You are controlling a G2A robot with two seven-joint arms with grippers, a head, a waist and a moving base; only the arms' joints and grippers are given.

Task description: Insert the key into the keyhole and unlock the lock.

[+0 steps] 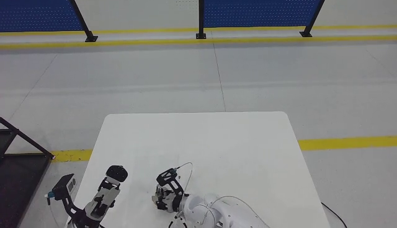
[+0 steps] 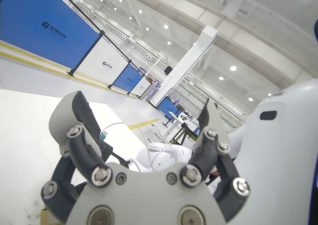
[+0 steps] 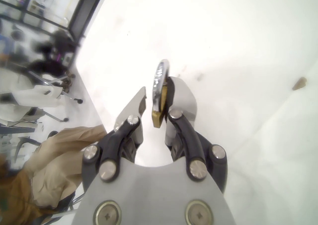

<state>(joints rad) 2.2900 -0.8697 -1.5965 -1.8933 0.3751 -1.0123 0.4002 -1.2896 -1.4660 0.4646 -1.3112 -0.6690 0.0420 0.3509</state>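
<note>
A brass padlock [image 3: 157, 114] with a silver shackle [image 3: 160, 74] stands edge-on between the fingers of my right gripper [image 3: 159, 89]. It lies against one finger [image 3: 185, 97], and a narrow gap shows between it and the other finger [image 3: 135, 109], so the jaws are open. A small tan object [image 3: 299, 83], too blurred to name, lies on the white table [image 3: 223, 25] farther off. My left gripper [image 2: 143, 99] is open with nothing between its ribbed pads [image 2: 83, 109], and it points up and away from the table. From above, the left arm [image 1: 107, 194] and right gripper [image 1: 166, 189] sit near the table's front edge.
A person's beige clothing [image 3: 62, 151] is just past the table edge beside my right gripper. A thin white cable [image 1: 186, 169] loops above the right wrist. A black stand [image 1: 22, 138] is left of the table [image 1: 198, 141]. Blue and white fence panels [image 1: 260, 2] line the far floor.
</note>
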